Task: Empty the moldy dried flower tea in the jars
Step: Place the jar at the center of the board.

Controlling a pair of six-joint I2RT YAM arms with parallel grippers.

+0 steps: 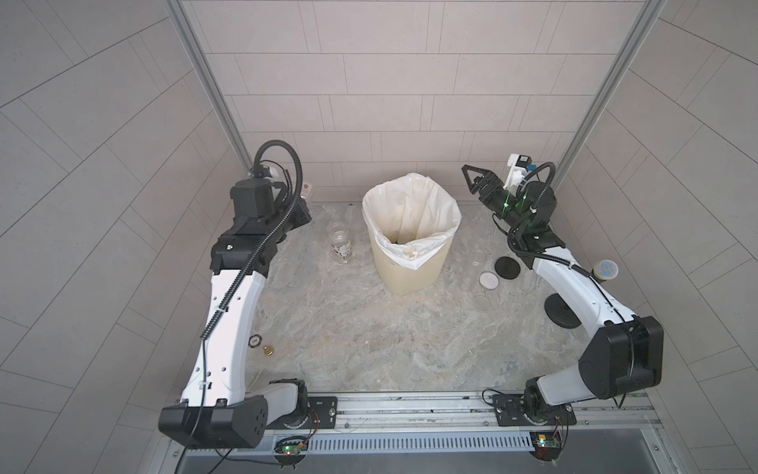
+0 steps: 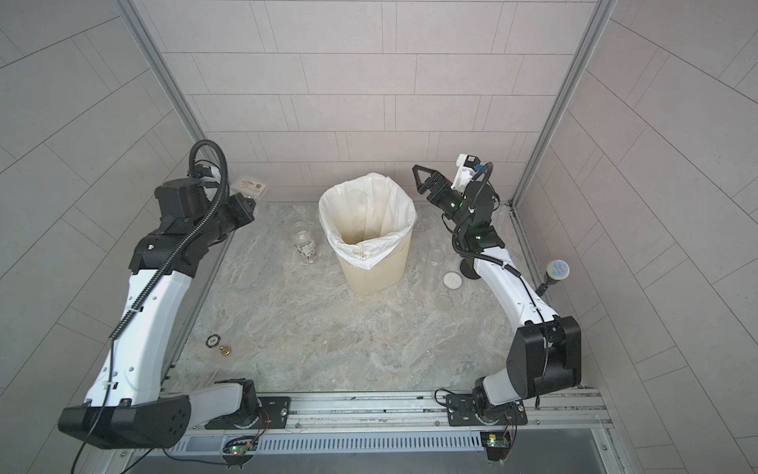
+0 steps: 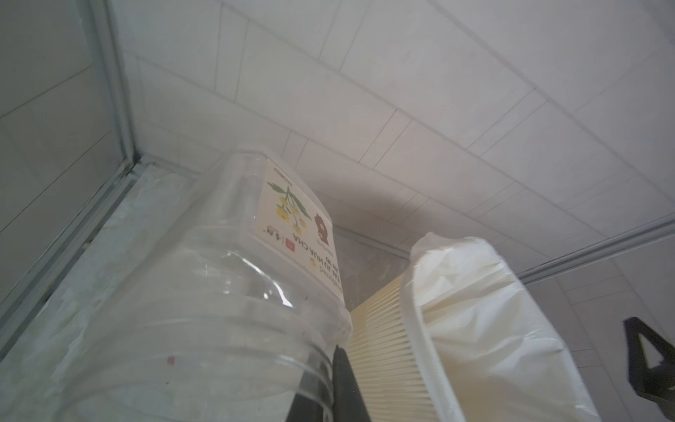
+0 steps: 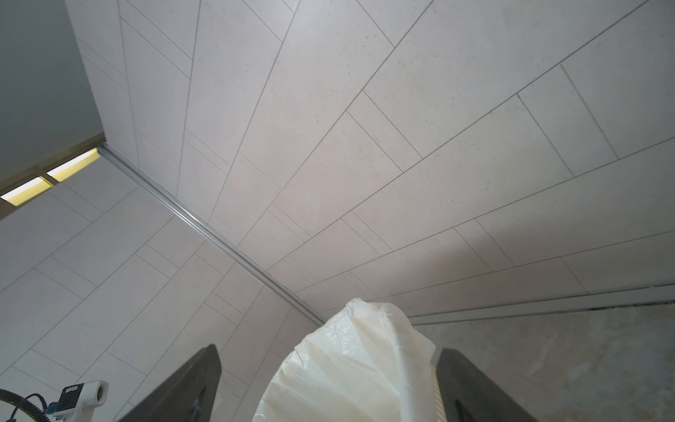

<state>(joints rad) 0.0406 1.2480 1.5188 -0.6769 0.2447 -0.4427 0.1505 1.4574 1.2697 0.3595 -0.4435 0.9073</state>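
My left gripper (image 3: 335,360) is shut on the rim of a clear labelled jar (image 3: 226,277), lidless and see-through, held at the back left corner (image 2: 249,187). A round open jar (image 1: 340,243) with a small sticker stands left of the bin. A tall slim clear jar (image 1: 476,262) stands right of it. The dried flower tea shows in no jar; only a reddish speck (image 3: 170,360) clings inside the held one. My right gripper (image 1: 471,177) hangs open and empty above the table, right of the bin, with the liner beyond its fingers (image 4: 199,380).
The cream ribbed bin (image 1: 410,275) with white liner stands mid-back. A black lid (image 1: 507,267), a white lid (image 1: 489,280) and a clear lid (image 1: 480,303) lie right of it. A black stand (image 1: 562,315) sits under the right arm. A chip (image 1: 256,340) and a brass piece (image 1: 268,350) lie front left.
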